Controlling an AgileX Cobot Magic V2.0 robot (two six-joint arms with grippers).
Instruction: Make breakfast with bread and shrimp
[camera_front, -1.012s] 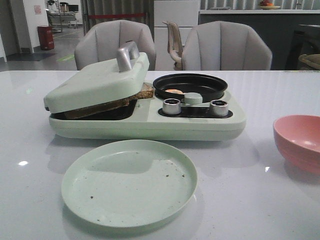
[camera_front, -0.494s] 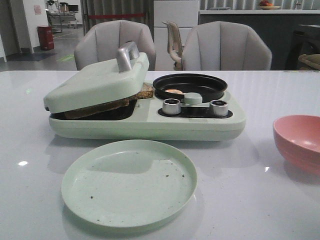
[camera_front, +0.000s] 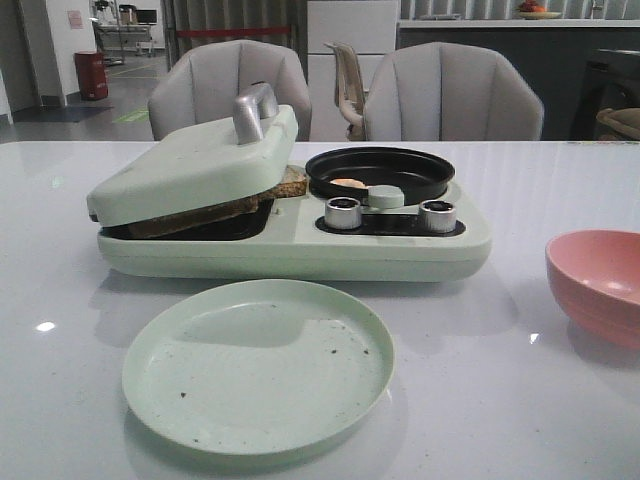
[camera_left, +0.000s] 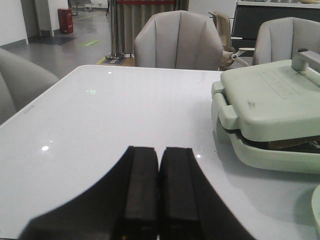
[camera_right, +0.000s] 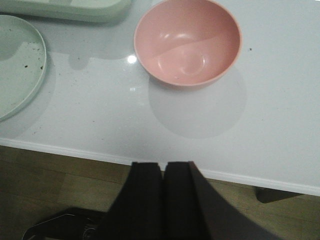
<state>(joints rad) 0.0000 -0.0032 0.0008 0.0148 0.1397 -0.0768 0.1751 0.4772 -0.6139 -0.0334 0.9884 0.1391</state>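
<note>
Front view: no arm in shot. Pale green breakfast maker (camera_front: 300, 245) sits mid table (camera_front: 520, 400), its lid (camera_front: 195, 165) resting tilted on the bread (camera_front: 215, 210), which pokes out dark-crusted from under the lid edge; a 2nd lighter corner shows at the back near the pan. Black round pan (camera_front: 380, 172) on the maker's other half holds a small pinkish-orange piece, prob. the shrimp (camera_front: 347, 183), too small to be sure. Two silver knobs (camera_front: 343, 212) in front of the pan.

Left wrist view: left gripper (camera_left: 159, 165) has its jaws pressed together, nothing between them, hovering over bare table. Maker and lid (camera_left: 272, 95) lie ahead of the jaws and off to one side, well apart; a sliver of bread is just visible in the gap.

Right wrist view: right gripper (camera_right: 163, 172) jaws also closed tight, empty, hanging past the table edge over the floor. Pink bowl (camera_right: 188, 41) sits ahead of the jaws, empty. Green plate (camera_right: 17, 70), with dark crumbs, lies ahead and well off to the side of the jaws, next to the bowl but apart.
</note>
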